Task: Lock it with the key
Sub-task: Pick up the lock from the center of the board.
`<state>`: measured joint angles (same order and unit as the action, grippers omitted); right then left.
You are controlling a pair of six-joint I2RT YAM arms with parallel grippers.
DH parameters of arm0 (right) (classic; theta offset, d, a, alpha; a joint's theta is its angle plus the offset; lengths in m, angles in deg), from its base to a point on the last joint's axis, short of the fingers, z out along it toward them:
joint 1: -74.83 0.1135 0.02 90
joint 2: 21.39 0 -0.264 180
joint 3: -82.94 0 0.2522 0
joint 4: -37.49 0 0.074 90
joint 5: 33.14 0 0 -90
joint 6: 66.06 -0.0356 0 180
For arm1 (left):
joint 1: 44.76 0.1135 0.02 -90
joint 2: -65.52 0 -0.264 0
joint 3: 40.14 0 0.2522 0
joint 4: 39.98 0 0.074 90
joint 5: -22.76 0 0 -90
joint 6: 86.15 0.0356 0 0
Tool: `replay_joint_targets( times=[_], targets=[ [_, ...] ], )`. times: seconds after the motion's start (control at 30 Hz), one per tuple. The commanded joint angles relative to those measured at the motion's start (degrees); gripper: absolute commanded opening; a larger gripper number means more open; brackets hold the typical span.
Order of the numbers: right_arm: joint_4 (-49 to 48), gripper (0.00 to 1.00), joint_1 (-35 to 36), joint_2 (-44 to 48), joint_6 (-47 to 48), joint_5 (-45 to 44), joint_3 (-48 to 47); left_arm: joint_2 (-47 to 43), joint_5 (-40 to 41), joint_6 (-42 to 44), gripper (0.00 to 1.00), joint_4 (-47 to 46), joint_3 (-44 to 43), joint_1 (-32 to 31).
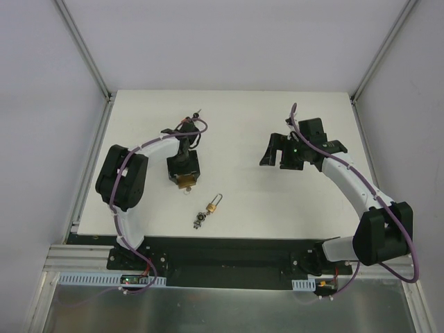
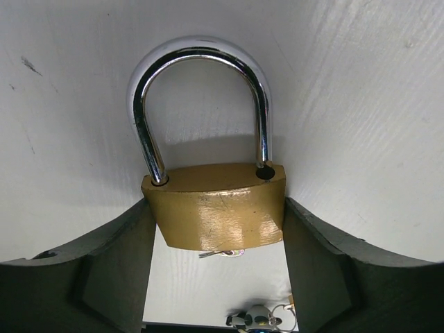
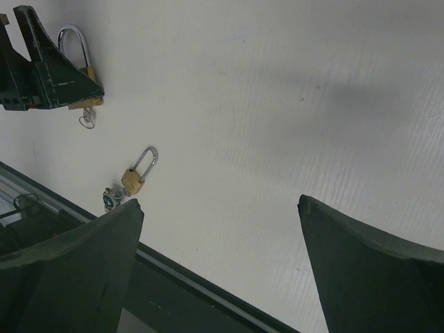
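Brass padlock (image 2: pixel 208 222) was pinched by its sides in the left gripper (image 2: pixel 218 211), prob to steady it for locking. Right gripper (image 3: pixel 220 201) hung spread wide and bare, upper right overhead.

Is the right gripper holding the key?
No, the right gripper stands wide open above the bare table, with nothing between its jaws.

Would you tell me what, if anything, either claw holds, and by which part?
The left claw grips the large padlock by its brass body's sides; right claw holds nothing.
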<state>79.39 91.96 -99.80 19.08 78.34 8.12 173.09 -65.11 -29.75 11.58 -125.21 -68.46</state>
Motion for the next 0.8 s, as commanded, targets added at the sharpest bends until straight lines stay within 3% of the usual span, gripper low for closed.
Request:
replay_joint_targets(
  times=[0.0, 0.17, 0.47, 0.73, 0.77],
  targets=[
    [-0.63, 0.96, 0.19, 0.45, 0.03, 1.81, -0.9, -3.49, 1.91, 5.12, 0.0, -1.15, 0.73, -1.25],
    [-1.33, 0.96, 0.19, 0.89, -0.23, 3.92, -2.31, -9.65, 0.16, 8.9, 0.0, -1.06, -0.32, -2.22],
    [-11.16, 0.96, 0.98, 0.81, -3.13, 17.01, -4.33, -23.97, -10.03, 19.18, 0.0, -1.06, -1.64, -5.3],
    [-15.04, 0.99, 5.98, -5.95, -9.28, 24.4, -12.59, -30.4, -15.75, 24.46, 0.0, -1.06, -1.73, -7.93],
    [-15.74, 0.95, 6.69, -7.79, -10.24, 25.01, -13.55, -30.75, -16.02, 24.9, 0.0, -1.06, -1.9, -8.63]
  ],
)
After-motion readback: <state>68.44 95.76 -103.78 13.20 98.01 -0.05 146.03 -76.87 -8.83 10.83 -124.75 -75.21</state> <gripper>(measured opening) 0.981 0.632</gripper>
